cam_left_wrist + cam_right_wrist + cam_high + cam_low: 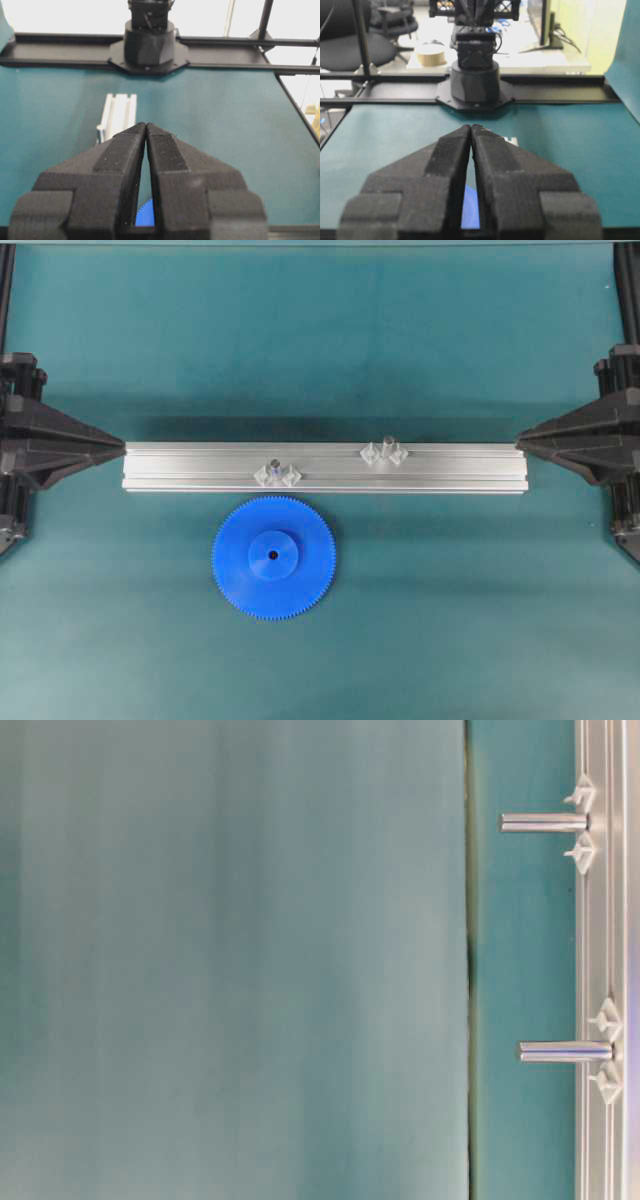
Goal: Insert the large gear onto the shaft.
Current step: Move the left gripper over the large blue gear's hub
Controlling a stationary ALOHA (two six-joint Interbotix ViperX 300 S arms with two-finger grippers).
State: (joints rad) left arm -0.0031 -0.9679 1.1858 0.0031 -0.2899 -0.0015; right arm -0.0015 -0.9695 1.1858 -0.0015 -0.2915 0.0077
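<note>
Large gear (273,557) lies flat on desk, just beside rail's (200,467) near edge, untouched. Shaft (385,448) stands on rail right of middle. Our left gripper (145,125) and right gripper (471,127) pinched closed, holding nothing, parked at opposite desk edges, apparently awaiting start.

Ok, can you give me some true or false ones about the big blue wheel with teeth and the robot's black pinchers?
1. The big bright-blue plastic toothed gear lies flat on the teal table cover. True.
2. The gear is already on a small upright silvery metal peg. False: it lies in front of the long silver aluminium rail, and both pegs are bare.
3. Two pegs stand on the rail, a left peg and a right peg. True.
4. The black left gripper is holding the gear. False: it is shut on nothing, away from the gear.
5. The black right gripper is wide open. False: its jaws are shut together.
</note>
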